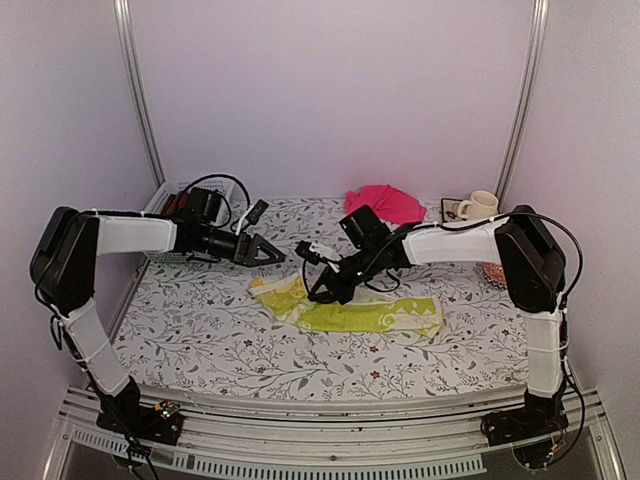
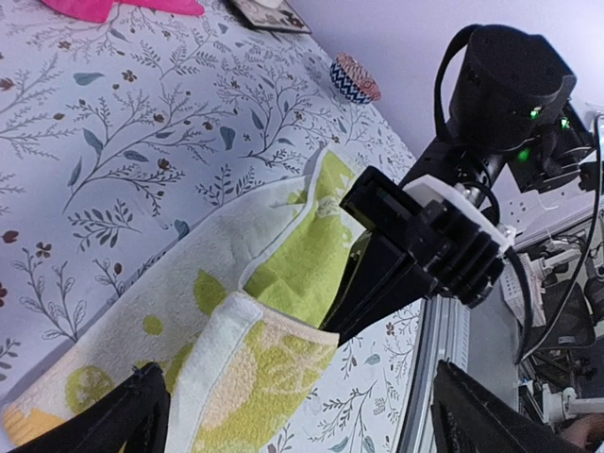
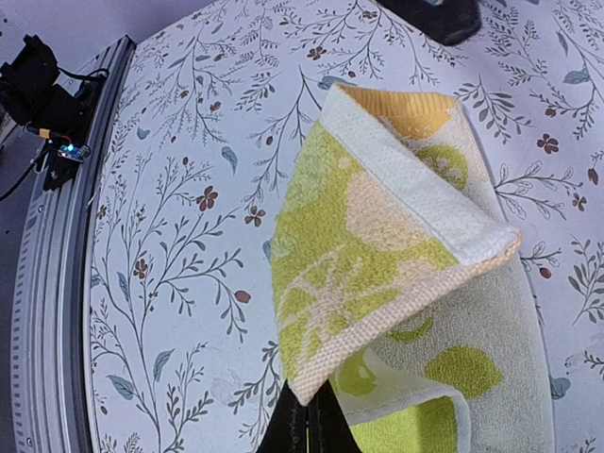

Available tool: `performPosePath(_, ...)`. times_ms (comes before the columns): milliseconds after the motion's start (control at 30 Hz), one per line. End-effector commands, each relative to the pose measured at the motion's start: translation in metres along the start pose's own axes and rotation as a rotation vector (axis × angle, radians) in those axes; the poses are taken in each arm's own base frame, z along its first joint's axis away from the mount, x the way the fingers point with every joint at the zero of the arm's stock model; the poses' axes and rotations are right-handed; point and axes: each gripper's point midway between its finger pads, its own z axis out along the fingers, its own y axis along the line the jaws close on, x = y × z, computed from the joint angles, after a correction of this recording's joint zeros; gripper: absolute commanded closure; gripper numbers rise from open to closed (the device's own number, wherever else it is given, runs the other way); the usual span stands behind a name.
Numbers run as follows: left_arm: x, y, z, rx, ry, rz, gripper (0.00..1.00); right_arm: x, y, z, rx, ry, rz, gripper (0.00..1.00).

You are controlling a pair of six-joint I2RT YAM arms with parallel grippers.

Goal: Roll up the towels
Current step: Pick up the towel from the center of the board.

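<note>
From above, I saw the lime towel lying mid-table with its left end lifted by the right gripper. The pink towel sat crumpled at the far edge, unrolled. The left gripper hung left of the lime towel, spread wide and empty. The left wrist view showed that end doubled over, perhaps a first turn. The right wrist view showed the jaws clenched on the towel's corner. Nearly all the rolling remained.

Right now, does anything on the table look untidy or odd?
Yes. The pink towel lies crumpled at the far edge, not flat. The lime-yellow towel has one end lifted and folded over, pinched by the right pincer.
</note>
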Motion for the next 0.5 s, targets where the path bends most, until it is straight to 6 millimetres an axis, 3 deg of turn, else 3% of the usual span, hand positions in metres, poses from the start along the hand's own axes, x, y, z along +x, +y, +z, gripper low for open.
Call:
performPosePath(0, -0.017, -0.009, 0.007, 0.178, -0.043, 0.067, 0.03, -0.024, 0.015, -0.019, 0.022, -0.028, -0.073, 0.98)
performPosePath(300, -0.02, 0.013, 0.032, 0.287, -0.016, 0.069, 0.03, -0.034, 0.025, -0.026, 0.024, -0.041, -0.116, 0.98)
performPosePath(467, -0.015, 0.013, 0.04, 0.356, 0.005, 0.054, 0.04, -0.03, 0.026, -0.028, 0.031, -0.037, -0.117, 0.98)
